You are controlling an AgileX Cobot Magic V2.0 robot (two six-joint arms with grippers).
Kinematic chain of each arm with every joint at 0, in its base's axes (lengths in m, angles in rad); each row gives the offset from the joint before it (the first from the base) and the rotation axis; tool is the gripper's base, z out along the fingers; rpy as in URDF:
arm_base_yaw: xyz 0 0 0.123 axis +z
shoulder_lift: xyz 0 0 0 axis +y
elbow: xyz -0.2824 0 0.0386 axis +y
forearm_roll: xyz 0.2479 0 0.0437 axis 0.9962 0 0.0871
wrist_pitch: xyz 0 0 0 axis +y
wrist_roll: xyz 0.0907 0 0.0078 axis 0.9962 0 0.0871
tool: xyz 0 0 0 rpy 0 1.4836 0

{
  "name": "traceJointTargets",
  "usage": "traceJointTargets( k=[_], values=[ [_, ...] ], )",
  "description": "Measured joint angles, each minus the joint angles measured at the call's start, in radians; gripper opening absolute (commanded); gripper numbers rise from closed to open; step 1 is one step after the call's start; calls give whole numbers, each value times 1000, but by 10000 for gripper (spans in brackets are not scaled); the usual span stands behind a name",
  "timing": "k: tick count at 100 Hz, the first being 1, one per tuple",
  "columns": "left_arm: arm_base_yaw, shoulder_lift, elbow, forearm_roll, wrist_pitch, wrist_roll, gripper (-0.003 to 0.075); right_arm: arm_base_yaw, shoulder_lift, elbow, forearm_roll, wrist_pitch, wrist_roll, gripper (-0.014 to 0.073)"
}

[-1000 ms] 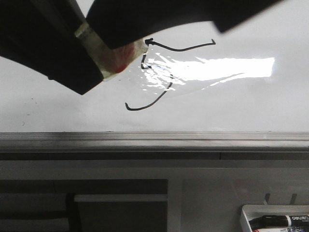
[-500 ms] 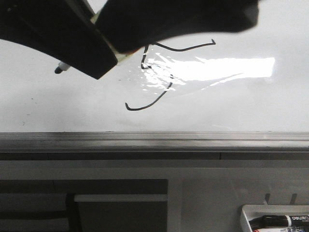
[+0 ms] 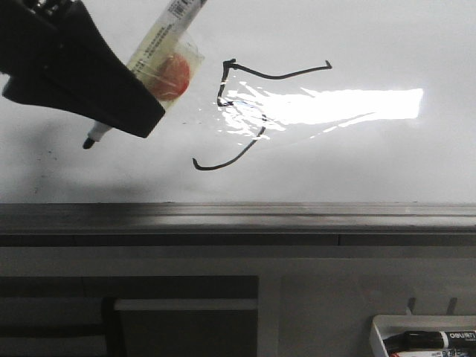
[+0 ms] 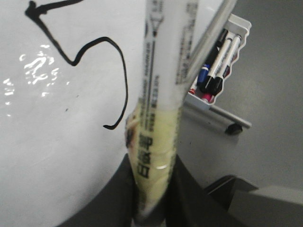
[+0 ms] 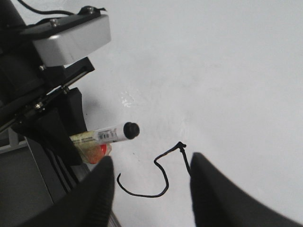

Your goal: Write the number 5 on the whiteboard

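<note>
Left end effector (image 4: 151, 208) is gripping a marker (image 3: 160, 63) wrapped in yellowish tape. The number 5 (image 3: 249, 111) is sitting on the whiteboard (image 3: 387, 163), well to the right of the marker's tip. Right end effector (image 5: 151, 189) is hanging with fingers spread wide, holding nothing, above the 5's stem.

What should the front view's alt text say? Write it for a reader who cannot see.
A black hand-drawn number 5 sits on a glossy whiteboard, partly washed out by glare. At upper left, the left claw holds a taped marker with its tip off the figure. A marker tray peeks in at lower right.
</note>
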Motion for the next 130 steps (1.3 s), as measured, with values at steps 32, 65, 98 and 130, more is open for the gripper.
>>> traceJointTargets(
  k=[32, 65, 98, 130],
  values=[
    [0, 0, 122, -386, -463, 0, -20, -5, -58, 16, 6, 86, 53, -58],
    [0, 71, 112, -520, -572, -2, -20, -5, -60, 24, 18, 110, 90, -58],
    [-31, 164, 26, -571, -507, -4, -21, -5, -60, 24, 30, 116, 95, -58],
    [-46, 180, 18, -572, -507, -4, -20, -5, -60, 25, 44, 130, 97, -58]
  ],
)
